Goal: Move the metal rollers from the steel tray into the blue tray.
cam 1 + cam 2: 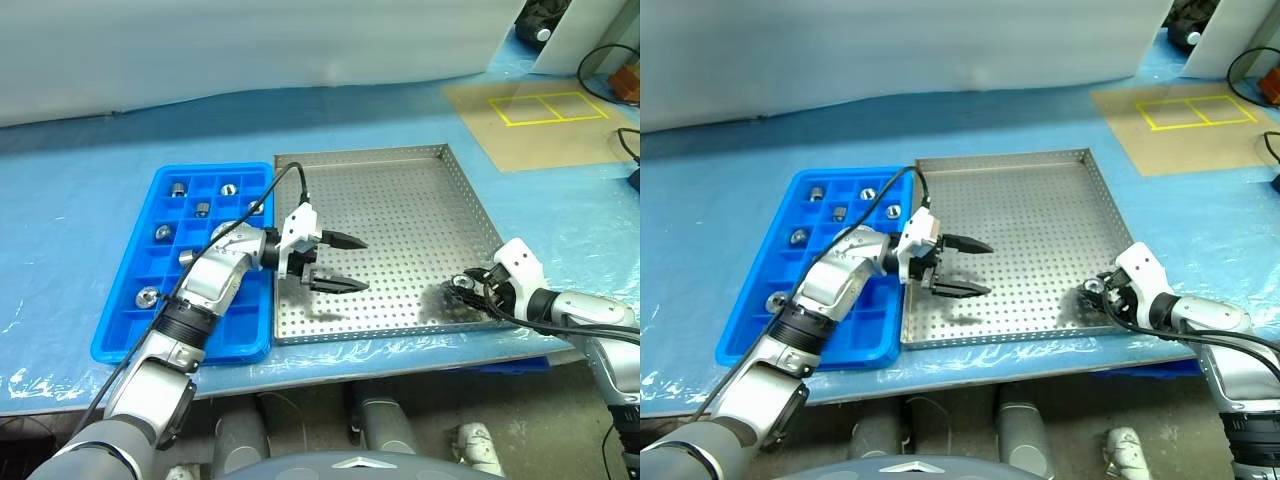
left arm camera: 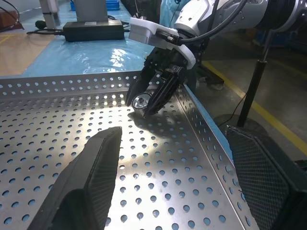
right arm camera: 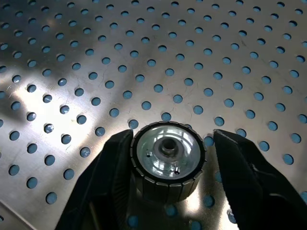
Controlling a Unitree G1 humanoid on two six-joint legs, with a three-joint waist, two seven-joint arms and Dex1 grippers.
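Blue plastic sheeting [image 1: 80, 190] is spread under the blue tray [image 1: 120, 300], where at least seven metal rollers [image 1: 202, 208] are lodged in compartments, and the steel tray [image 1: 400, 170] beside it. From the left wrist, the left gripper [image 2: 168, 182] is seen spread, empty, above the perforated floor. From the right wrist, the right gripper [image 3: 170, 179] is seen bracketing a roller [image 3: 167, 160]; one finger touches, the other stands apart.

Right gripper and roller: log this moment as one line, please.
right gripper: fingers either side of a roller on steel tray, near corner | left gripper: open, empty, over tray | blue tray: several rollers
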